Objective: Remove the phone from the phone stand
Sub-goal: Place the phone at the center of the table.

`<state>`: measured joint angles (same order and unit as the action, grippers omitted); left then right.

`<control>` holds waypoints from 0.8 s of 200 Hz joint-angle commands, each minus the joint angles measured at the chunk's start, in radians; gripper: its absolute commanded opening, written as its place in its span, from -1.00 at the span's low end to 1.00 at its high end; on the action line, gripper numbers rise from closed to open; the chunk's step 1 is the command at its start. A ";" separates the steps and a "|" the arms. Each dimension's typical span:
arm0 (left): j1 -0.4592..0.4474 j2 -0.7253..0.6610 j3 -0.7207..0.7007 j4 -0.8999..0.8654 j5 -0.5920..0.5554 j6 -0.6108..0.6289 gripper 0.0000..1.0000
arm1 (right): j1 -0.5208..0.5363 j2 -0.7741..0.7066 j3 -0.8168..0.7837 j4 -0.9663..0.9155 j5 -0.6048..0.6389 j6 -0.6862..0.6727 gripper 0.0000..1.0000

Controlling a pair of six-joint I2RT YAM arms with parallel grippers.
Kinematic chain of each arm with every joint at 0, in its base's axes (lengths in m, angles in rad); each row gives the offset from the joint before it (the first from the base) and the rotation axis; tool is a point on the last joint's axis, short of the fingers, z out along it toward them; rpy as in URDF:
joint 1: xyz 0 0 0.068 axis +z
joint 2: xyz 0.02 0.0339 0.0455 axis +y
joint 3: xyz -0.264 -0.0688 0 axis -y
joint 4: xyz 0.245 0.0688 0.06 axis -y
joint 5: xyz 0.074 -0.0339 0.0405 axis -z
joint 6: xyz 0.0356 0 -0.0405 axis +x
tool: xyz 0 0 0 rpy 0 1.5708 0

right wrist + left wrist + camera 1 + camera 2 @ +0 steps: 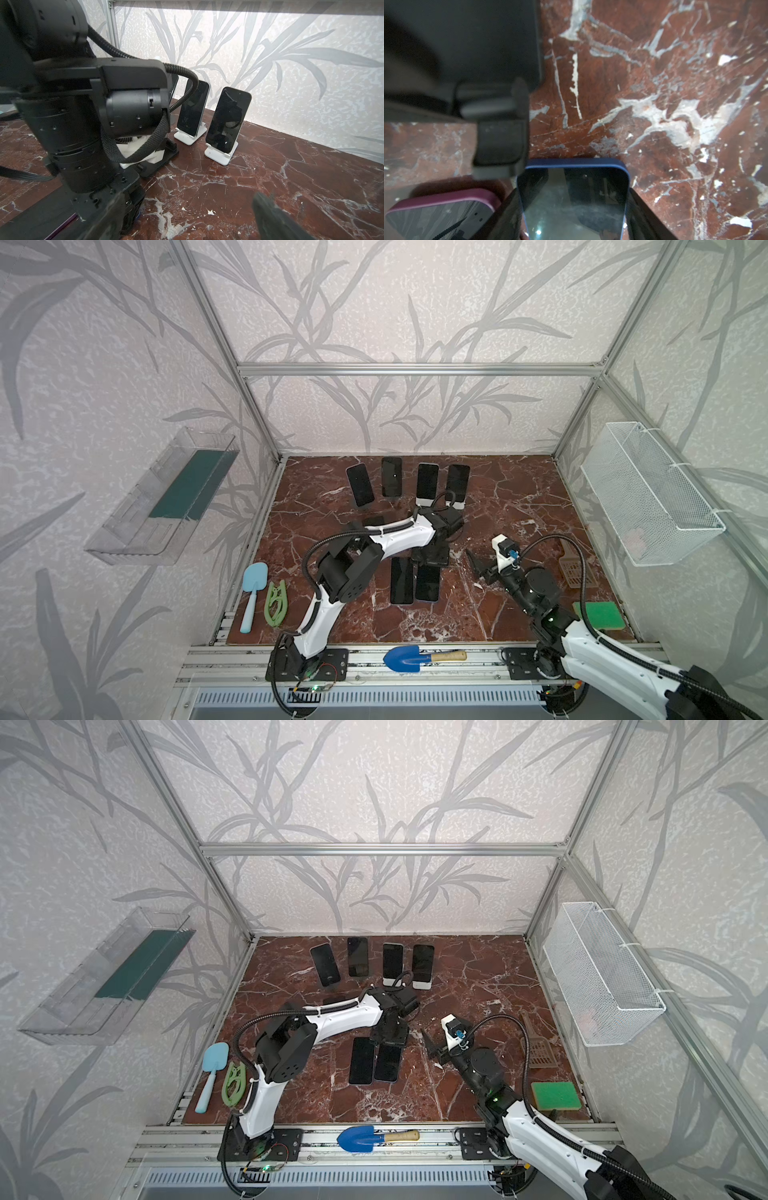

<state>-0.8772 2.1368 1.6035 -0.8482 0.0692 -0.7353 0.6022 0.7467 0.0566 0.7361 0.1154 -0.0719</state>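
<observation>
A blue-cased phone (pixel 575 182) lies low over the marble, off the stand, with my left gripper (pixel 574 207) shut on its long edges. In both top views it is the right one of two flat phones (pixel 428 583) (pixel 387 1063), and the left gripper (pixel 432 558) holds its far end. Just beyond it stands an empty black phone stand (pixel 500 143) (pixel 162 158). A maroon-cased phone (pixel 442 209) (pixel 401 580) lies alongside. My right gripper (pixel 190 218) (pixel 478 568) hovers open to the right with nothing between its fingers.
Several more phones stand propped along the back wall, two of them on white stands (pixel 220 155) (pixel 187 138). A blue trowel (pixel 411 657) lies on the front rail. A green sponge (pixel 598 614) and a brown scoop (pixel 573 568) lie at the right, a light blue spatula (pixel 253 593) at the left.
</observation>
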 commanded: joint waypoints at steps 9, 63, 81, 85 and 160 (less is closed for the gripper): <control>-0.008 -0.002 -0.023 -0.074 0.038 -0.035 0.11 | 0.002 0.001 -0.002 0.037 0.012 0.006 0.89; -0.009 -0.052 -0.014 -0.051 -0.021 -0.009 0.40 | 0.003 0.003 0.000 0.037 0.010 0.004 0.89; -0.008 -0.084 -0.010 -0.037 -0.056 -0.004 0.47 | 0.002 0.002 -0.001 0.036 0.010 0.003 0.89; -0.008 -0.093 -0.010 -0.031 -0.063 -0.001 0.48 | 0.003 0.002 -0.001 0.036 0.010 0.003 0.89; 0.004 -0.142 -0.017 -0.007 -0.096 0.002 0.60 | 0.002 -0.004 -0.003 0.031 0.006 0.002 0.89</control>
<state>-0.8761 2.0304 1.5963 -0.8406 0.0189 -0.7338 0.6022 0.7517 0.0566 0.7361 0.1150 -0.0719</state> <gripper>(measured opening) 0.804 0.946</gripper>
